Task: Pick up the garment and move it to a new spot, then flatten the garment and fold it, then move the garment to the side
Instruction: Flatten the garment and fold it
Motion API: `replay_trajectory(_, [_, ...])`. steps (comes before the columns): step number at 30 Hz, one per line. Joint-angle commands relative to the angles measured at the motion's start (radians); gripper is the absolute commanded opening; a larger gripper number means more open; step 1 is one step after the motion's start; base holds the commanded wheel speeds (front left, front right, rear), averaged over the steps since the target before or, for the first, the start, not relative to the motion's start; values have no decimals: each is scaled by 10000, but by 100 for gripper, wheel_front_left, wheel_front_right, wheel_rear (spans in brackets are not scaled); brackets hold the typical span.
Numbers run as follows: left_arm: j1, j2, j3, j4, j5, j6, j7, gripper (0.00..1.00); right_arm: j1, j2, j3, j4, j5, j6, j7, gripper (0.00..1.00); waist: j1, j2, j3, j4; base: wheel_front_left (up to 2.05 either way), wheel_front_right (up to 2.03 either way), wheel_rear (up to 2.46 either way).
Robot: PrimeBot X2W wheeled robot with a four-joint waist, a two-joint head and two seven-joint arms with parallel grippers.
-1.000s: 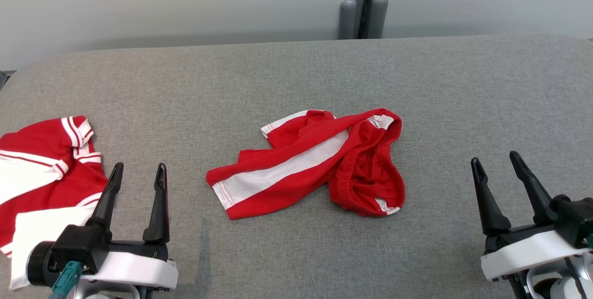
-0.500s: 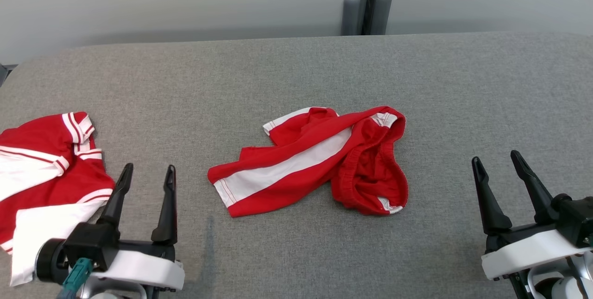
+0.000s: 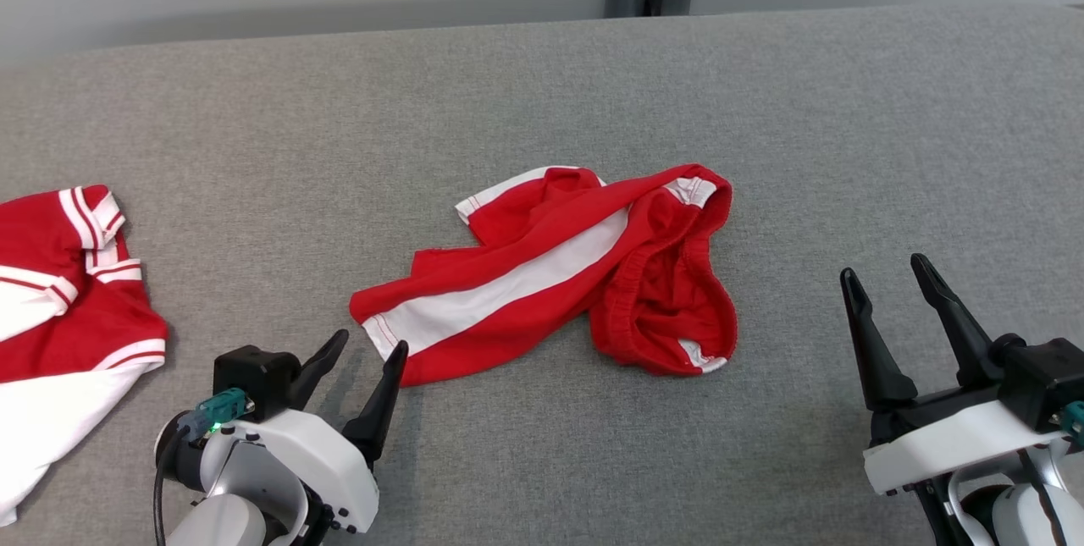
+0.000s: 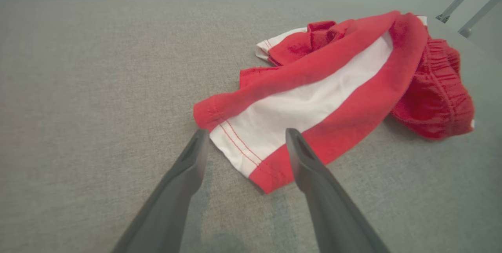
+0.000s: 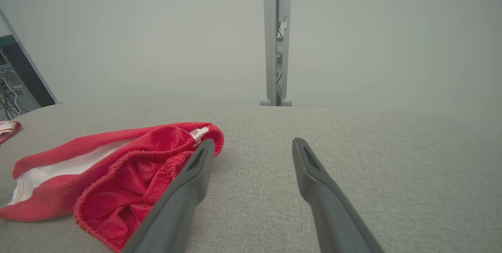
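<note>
The garment (image 3: pixel 550 275) is soft matt cloth, red with a white band, slightly fuzzy like towelling, with a gathered, ribbed waistband. The table (image 3: pixel 542 80) is covered in grey woven fabric, coarse and matt. The shirt (image 3: pixel 51 309) is smoother red and white cloth. The fingers (image 4: pixel 313 182) are dark matt plastic. The wrist shells (image 3: pixel 313 453) are white, smooth, faintly glossy plastic. The post (image 5: pixel 276 37) looks like smooth grey metal.

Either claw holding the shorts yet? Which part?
Nothing held. Left claw is open, tips at the leg hem of the red-and-white shorts, not closed. Right claw is open, apart from them.
</note>
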Motion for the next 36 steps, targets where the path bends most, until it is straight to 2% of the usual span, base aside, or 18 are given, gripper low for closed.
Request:
replay_trajectory(1, [-310, -40, 2, 398, -286, -230, 203, 100, -162, -58, 49, 54, 99, 2, -79, 100, 0, 0, 241, -213, 0, 0, 0])
replay_trajectory(3, [-392, -126, -4, 804, -490, -434, 328, 100, -226, -46, 82, 112, 120, 2, -138, 100, 0, 0, 356, -285, 0, 0, 0])
replay_trajectory(12, [-903, -379, -34, 1979, -908, -855, 481, 100, -353, -58, 93, 291, 142, 2, -252, 100, 0, 0, 642, -415, 0, 0, 0])
replay_trajectory(13, [-938, -418, -53, 2059, -974, -925, 504, 73, -384, -66, 87, 302, 147, 2, -251, 100, 0, 0, 661, -419, 0, 0, 0])
replay_trajectory(15, [-989, -437, -106, 2130, -964, -1034, 459, 0, -452, -90, 59, 312, 166, 2, -252, 100, 0, 0, 682, -419, 0, 0, 0])
replay_trajectory(24, [-961, -321, -170, 1719, -759, -856, 322, 0, -1074, -413, 338, 441, 914, 2, -160, 100, 0, 0, 788, -240, 0, 0, 0])
replay_trajectory(36, [-1322, -423, -455, 1161, -511, -782, 393, 0, -3110, -1542, 3024, 1587, 2918, 2, 236, 100, 0, 0, 1270, 512, 0, 0, 0])
